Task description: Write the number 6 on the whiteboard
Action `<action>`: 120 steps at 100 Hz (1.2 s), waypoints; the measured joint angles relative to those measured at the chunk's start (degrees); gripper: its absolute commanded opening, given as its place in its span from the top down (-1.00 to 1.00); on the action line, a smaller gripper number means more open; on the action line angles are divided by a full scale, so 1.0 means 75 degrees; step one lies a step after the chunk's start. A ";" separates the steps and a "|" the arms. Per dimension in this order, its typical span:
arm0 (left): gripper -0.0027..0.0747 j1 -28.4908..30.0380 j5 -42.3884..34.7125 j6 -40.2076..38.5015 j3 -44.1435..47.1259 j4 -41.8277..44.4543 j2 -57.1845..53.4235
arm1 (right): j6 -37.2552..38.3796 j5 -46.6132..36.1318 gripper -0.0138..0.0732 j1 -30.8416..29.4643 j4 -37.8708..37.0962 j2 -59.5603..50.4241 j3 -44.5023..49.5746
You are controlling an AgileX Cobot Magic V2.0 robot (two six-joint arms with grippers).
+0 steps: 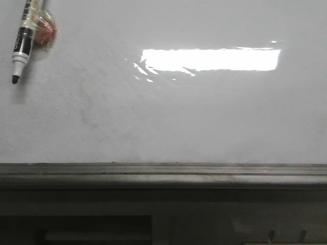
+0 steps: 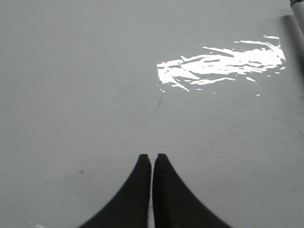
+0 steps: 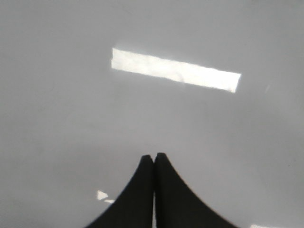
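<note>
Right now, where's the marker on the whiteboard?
In the front view the marker sits at the upper left corner of the whiteboard, tip pointing down, well left of the bright light reflection.

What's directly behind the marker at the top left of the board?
Behind the marker sits a reddish round object under clear tape, against the whiteboard. The marker's barrel covers its left part, so what it is cannot be told. No 6 is drawn yet.
</note>
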 measured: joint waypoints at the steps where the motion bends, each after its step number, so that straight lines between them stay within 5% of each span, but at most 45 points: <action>1: 0.98 0.0000 0.0000 0.0000 0.0000 0.0000 0.0000 | 0.0000 0.0000 0.83 0.0000 0.0000 0.0000 0.0000; 120: 0.98 0.0000 0.0000 0.0000 0.0000 -0.0033 0.0000 | 0.0000 0.0000 0.83 0.0000 0.0000 0.0000 0.0000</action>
